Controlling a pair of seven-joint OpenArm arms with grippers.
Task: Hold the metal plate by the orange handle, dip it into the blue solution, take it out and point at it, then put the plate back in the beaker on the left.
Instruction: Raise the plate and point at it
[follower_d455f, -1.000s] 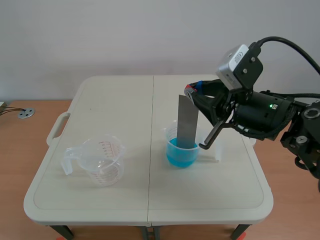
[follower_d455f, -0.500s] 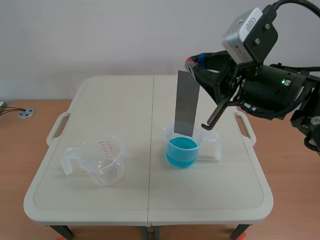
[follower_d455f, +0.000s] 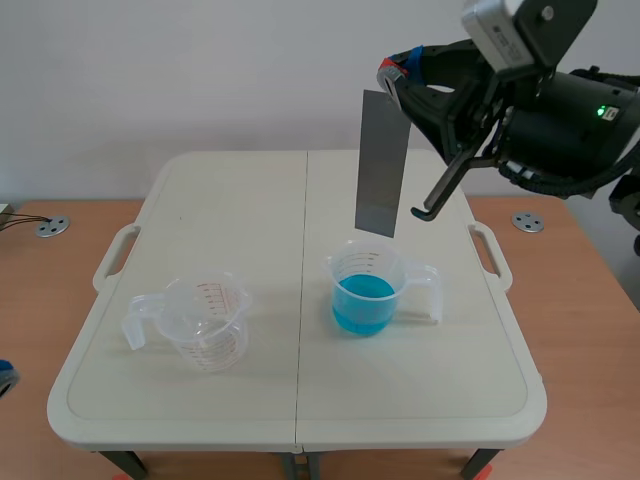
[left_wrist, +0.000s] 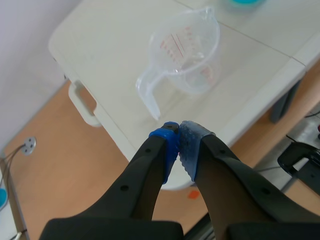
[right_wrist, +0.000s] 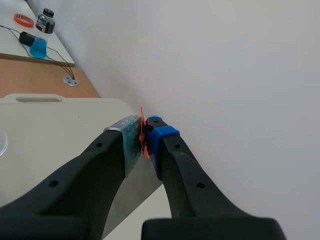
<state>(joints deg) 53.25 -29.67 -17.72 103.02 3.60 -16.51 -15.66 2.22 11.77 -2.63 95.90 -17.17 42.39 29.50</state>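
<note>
My right gripper (follower_d455f: 392, 76) is raised high over the table and is shut on the orange handle (right_wrist: 143, 136) of the metal plate (follower_d455f: 381, 163). The grey plate hangs down, its lower edge a little above the beaker of blue solution (follower_d455f: 364, 292), clear of the liquid. The empty clear beaker (follower_d455f: 203, 322) stands at the table's left; it also shows ahead of my left gripper (left_wrist: 178, 142), which is shut on nothing and held off the table's near left corner.
The white folding table (follower_d455f: 240, 210) has carry handles at both sides (follower_d455f: 113, 258). A wooden desk top surrounds it, with a cable outlet (follower_d455f: 51, 227) at the left and another (follower_d455f: 527, 221) at the right. A wall stands close behind.
My right gripper has risen with the plate, lifting it out of the blue solution until its lower edge hangs above the beaker. The beakers have not moved.
</note>
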